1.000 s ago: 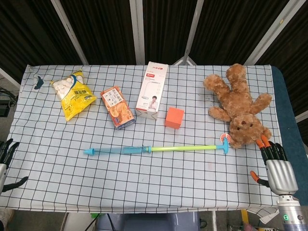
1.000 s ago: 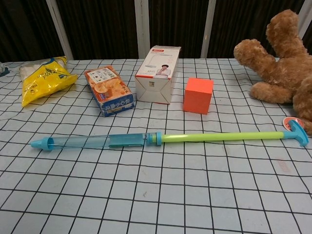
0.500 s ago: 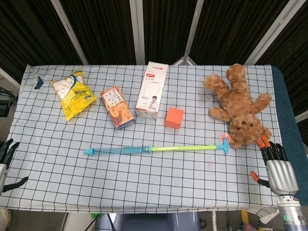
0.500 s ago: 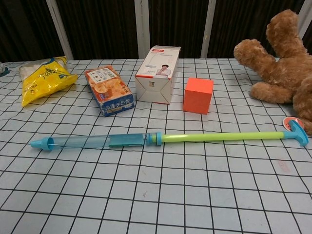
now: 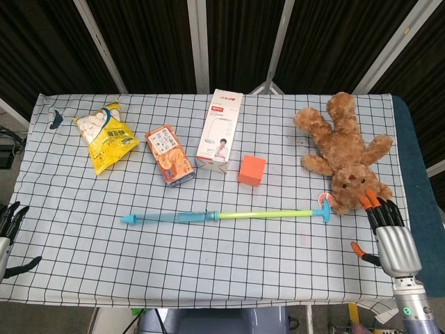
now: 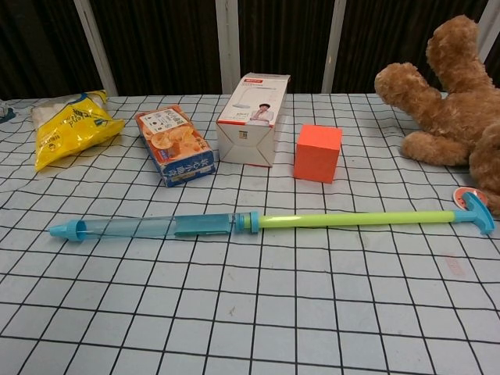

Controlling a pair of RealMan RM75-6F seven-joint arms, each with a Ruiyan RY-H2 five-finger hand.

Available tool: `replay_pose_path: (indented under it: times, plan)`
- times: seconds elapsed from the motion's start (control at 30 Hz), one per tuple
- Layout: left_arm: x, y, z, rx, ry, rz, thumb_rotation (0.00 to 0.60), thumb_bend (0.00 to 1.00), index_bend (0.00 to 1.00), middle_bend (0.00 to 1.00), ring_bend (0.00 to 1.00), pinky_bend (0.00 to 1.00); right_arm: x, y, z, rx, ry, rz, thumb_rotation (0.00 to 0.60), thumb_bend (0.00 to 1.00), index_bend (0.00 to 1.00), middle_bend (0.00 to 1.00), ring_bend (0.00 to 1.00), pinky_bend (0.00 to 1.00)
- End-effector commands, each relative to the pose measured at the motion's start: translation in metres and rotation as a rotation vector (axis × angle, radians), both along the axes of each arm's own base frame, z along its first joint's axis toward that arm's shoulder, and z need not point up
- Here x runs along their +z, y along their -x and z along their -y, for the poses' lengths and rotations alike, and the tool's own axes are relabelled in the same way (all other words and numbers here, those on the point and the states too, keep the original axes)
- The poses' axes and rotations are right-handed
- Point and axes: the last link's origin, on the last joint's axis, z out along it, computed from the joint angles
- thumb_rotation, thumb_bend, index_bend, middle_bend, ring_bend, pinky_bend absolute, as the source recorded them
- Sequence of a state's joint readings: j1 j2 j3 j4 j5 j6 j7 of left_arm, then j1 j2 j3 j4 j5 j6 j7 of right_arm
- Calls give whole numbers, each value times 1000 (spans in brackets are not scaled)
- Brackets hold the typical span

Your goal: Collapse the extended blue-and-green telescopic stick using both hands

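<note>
1. The blue-and-green telescopic stick [image 5: 222,216] lies fully extended across the checked tabletop [image 5: 208,264], untouched by either hand; its blue tube points toward the left hand's side and its green rod runs toward the right hand, ending in a blue T-handle [image 5: 324,207].

2. The right hand [image 5: 389,240] hovers at the tabletop's near right corner, fingers apart and holding nothing, with the T-handle a short reach ahead of it and inward.

3. The left hand [image 5: 10,233] is only partly visible at the frame's edge, off the near left corner; its fingers appear spread and empty, and the stick's blue tip [image 5: 127,219] sits well apart from it, inward.

4. Judged from this, the task has not begun: both ends remain to be grasped and the green rod pushed into the blue tube.

5. A brown teddy bear [image 5: 348,156] lies just beyond the right hand, beside the T-handle.

6. Farther off sit an orange cube [image 5: 252,170], a white carton [image 5: 220,130], an orange snack box [image 5: 169,154] and a yellow snack bag [image 5: 106,136].
</note>
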State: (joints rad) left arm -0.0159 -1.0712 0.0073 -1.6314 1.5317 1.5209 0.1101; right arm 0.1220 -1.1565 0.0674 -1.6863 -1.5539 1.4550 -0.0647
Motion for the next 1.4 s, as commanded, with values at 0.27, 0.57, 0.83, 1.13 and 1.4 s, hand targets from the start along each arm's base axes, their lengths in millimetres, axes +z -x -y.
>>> replay_pose_path:
  times: [0.27, 0.57, 0.83, 1.13, 1.4]
  plan:
    - [-1, -2, 0, -14, 9, -2, 600, 166, 0, 0, 0, 0, -38, -32, 41, 57, -81, -35, 600, 275, 352, 191, 90, 1]
    - [-1, -4, 0, -20, 16, 25, 600, 166, 0, 0, 0, 0, -78, -38, 71, 27, -129, -126, 600, 275, 352, 191, 92, 2]
    - [-2, -4, 0, -23, 24, 29, 600, 166, 0, 0, 0, 0, -100, -32, 87, -9, -152, -199, 600, 275, 352, 191, 92, 2]
    - [-3, -4, -1, -20, 31, 30, 600, 166, 0, 0, 0, 0, -114, -24, 97, -33, -170, -260, 600, 275, 391, 207, 92, 2]
    - [-4, -5, -2, -22, 32, 28, 600, 166, 0, 0, 0, 0, -124, -21, 104, -31, -182, -278, 600, 275, 441, 235, 108, 2]
